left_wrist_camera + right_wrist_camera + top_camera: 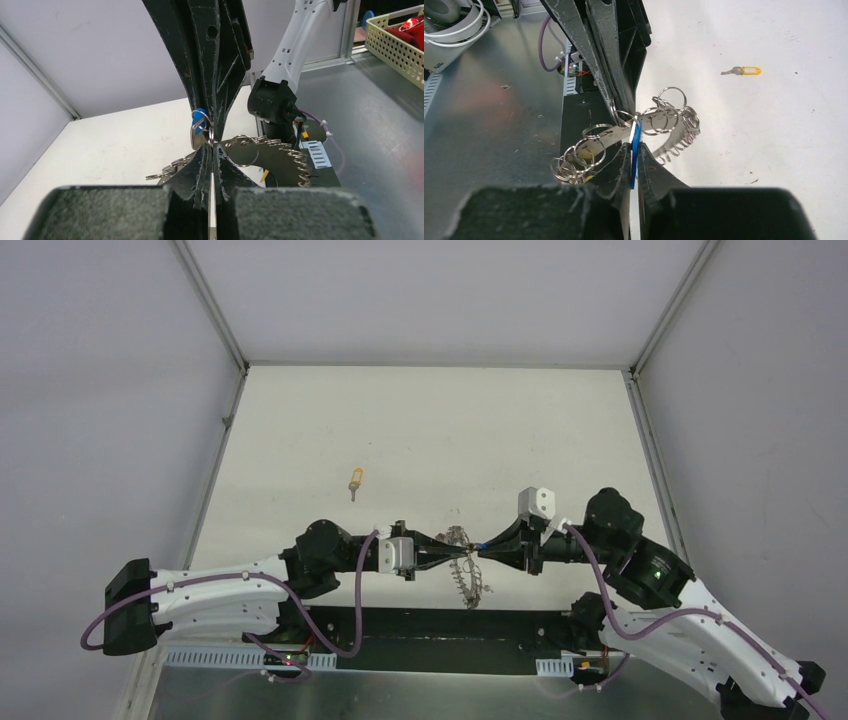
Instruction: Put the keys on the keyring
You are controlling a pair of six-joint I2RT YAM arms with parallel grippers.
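Just above near table point(420, 430) edge: left gripper point(212, 150) pinching keyring point(674, 117) steady, right gripper point(634, 145) squeezing blue key point(634, 165), probably for threading it on

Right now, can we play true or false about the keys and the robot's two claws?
1. The right gripper pinches the blue key. True.
2. The yellow key already hangs on the keyring. False: it lies alone on the table, well away from the ring.
3. The left gripper is wide open. False: it is shut on the keyring.
4. The two grippers point at each other with their tips close together. True.
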